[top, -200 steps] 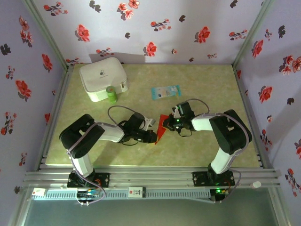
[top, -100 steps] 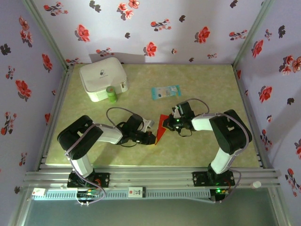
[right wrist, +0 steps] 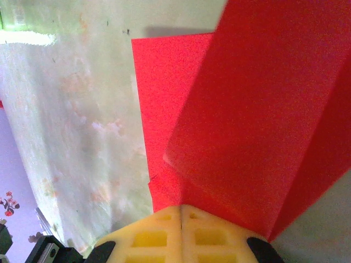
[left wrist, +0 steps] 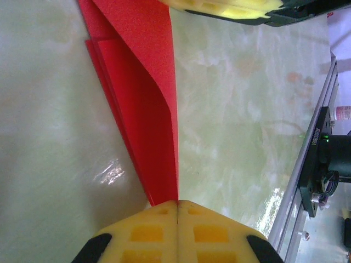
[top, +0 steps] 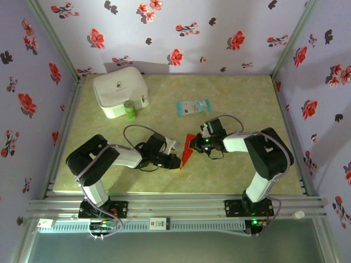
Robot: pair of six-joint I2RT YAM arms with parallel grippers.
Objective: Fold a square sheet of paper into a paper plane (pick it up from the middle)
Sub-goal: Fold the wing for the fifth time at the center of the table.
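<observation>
Pinching the narrow near tip, the left pincer (left wrist: 177, 204) is closed tight on the square sheet of paper (top: 186, 152). The wider far end is clamped by the closed right pincer (right wrist: 181, 209). The folded sheet is held between them at mid-bench (top: 247, 104), its long axis laid diagonally from pincer to pincer.

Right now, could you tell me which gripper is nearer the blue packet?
Right. The right gripper grips the paper on the near side of the packet; the left gripper grips the paper's near tip, farther off.
</observation>
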